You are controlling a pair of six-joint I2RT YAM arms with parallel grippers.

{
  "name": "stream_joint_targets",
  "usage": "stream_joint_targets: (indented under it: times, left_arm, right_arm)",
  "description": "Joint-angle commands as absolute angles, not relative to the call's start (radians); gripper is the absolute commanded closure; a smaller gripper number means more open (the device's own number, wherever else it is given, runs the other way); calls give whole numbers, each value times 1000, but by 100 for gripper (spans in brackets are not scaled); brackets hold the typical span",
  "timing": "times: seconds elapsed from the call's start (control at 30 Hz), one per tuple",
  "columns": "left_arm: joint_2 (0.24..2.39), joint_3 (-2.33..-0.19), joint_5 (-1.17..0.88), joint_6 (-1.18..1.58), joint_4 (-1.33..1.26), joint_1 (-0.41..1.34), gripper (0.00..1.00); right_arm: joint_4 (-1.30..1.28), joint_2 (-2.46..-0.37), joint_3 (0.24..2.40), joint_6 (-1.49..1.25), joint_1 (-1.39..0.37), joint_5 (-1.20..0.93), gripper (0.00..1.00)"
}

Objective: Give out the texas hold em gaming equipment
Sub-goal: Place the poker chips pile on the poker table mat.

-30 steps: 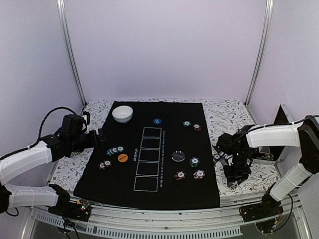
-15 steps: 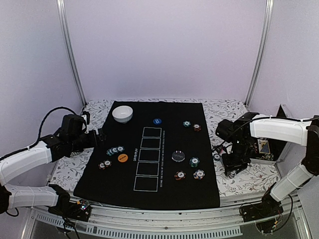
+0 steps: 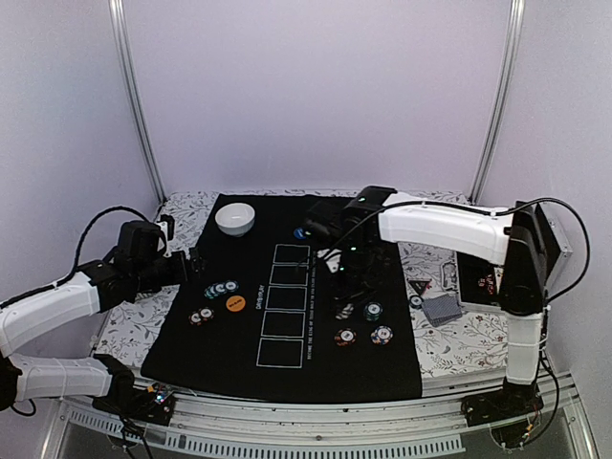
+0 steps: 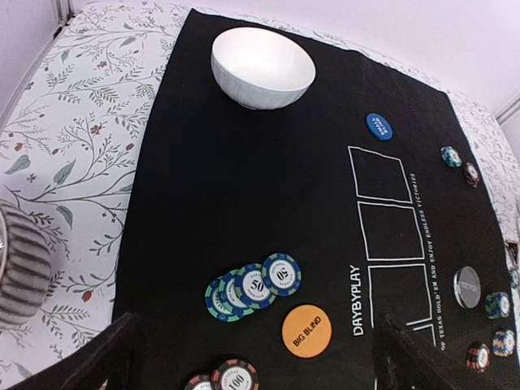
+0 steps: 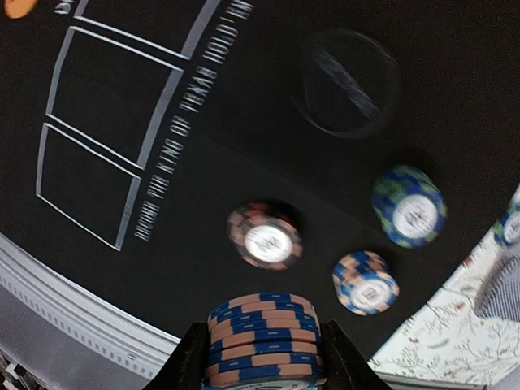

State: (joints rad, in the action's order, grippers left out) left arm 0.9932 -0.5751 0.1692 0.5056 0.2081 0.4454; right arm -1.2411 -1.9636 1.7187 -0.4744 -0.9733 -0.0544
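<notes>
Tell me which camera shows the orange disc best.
Left wrist view: the orange disc lies close and unobstructed, its BIG BLIND lettering readable. The top view shows the disc as a small orange dot, lettering illegible. The right wrist view catches only an orange sliver at its top-left corner.

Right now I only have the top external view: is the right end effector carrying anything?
Observer: Yes, the right wrist view shows an orange-and-blue striped chip stack clamped in the right end effector.
Operator: And the left one?
Observer: The left end effector is open, nothing between its fingers.
Operator: What's printed on the orange disc?
Observer: The orange disc reads BIG BLIND.
</notes>
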Motion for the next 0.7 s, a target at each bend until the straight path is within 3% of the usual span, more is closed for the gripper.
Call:
stream_joint_targets:
  times: [0.0,0.2,0.4,0.67]
  left_arm:
    - [999,-541,114,504,162,456,2]
    - [1010,-494,51,514,141,456,2]
    - [1013,-415,-60,570,50,467,5]
    - [1054,-426,-57,567,43,489,4]
  right_arm:
    - [-1292,-2198,2043,-414,-1065,-99,97]
    - [-1331,-2465,2341,-388,-1123,-169,97]
    - [-1319,-2483,2298,-407,-1132,-176,97]
    - [-1362,-2480,2256,-433,-1146,-125,97]
